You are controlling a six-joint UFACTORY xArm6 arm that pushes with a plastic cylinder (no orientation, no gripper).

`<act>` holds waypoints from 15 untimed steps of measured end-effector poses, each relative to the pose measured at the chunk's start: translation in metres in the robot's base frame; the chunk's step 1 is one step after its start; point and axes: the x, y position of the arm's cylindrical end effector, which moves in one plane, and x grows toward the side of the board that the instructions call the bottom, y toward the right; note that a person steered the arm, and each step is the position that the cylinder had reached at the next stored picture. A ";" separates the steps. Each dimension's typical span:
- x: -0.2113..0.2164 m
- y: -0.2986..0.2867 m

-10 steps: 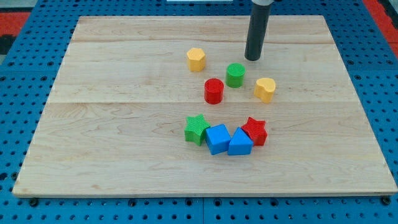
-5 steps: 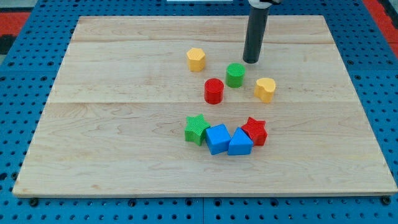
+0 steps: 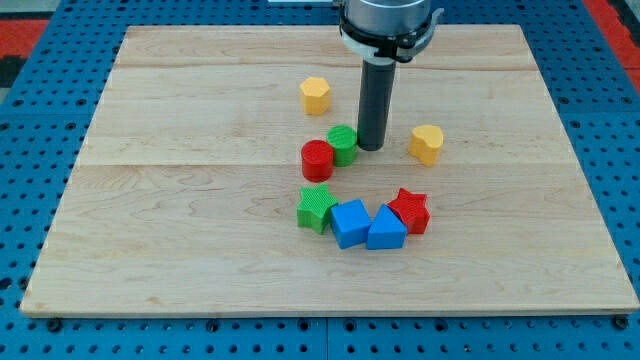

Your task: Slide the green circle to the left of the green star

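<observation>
Wooden board [image 3: 180, 230] on blue pegboard [image 3: 30, 200]

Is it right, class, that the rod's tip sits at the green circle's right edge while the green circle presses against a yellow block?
Not quite. The camera view shows my tip at the green circle's right edge, but the circle presses against the red cylinder, not a yellow block.

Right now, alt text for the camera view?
My tip presses the green circle's right side, the circle touching a red cylinder above the green star on a wooden board.
</observation>
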 end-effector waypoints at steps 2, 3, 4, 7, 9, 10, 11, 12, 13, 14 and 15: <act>0.006 -0.032; 0.006 -0.032; 0.007 -0.034; -0.020 -0.048; -0.039 -0.073; -0.037 -0.084; -0.005 -0.114; 0.003 -0.130; -0.023 -0.170; -0.007 -0.190; 0.019 -0.119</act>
